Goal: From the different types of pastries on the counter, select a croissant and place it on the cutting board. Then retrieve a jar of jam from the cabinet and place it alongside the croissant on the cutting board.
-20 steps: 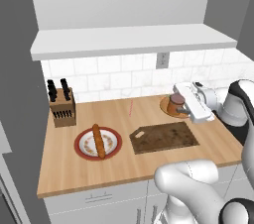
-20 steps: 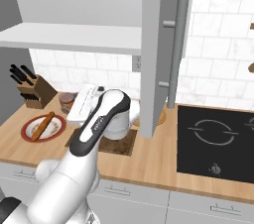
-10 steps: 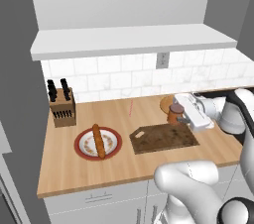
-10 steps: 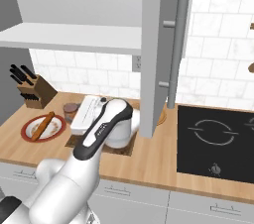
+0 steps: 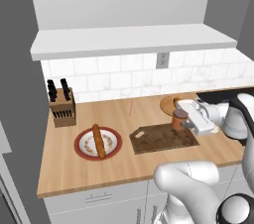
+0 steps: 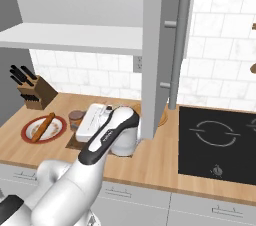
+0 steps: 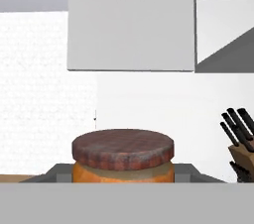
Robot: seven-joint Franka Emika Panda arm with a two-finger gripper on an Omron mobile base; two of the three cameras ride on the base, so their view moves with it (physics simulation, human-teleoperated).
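Gripper: the gripper [image 5: 182, 120] is gripping the jar of jam [image 5: 179, 119], its jaws closed on the jar's sides; in the hand view the jar [image 7: 123, 156] is sitting right in front of the camera, lid up and upright.
Jar position: the jar is hanging over the right end of the cutting board [image 5: 154, 139]; whether its base is touching the wood cannot be told.
Step in hand: judging by this, the robot is carrying out the second half of the task, bringing the jam to the board.
Croissant: no croissant is showing on the visible part of the board; the arm is hiding the board's right end in the right base view, but the croissant is partly showing on the round wooden plate behind the jar.
Next move: this is calling for lowering the jar straight down until it stands on the board, then opening the jaws and lifting clear without tipping it.
Further back: the long loaf [image 5: 99, 140] is lying on the red-rimmed plate [image 5: 82, 146] left of the board, a round wooden plate [image 5: 167, 103] is sitting behind the jar, and the knife block [image 5: 62, 107] is standing near the tiled wall.
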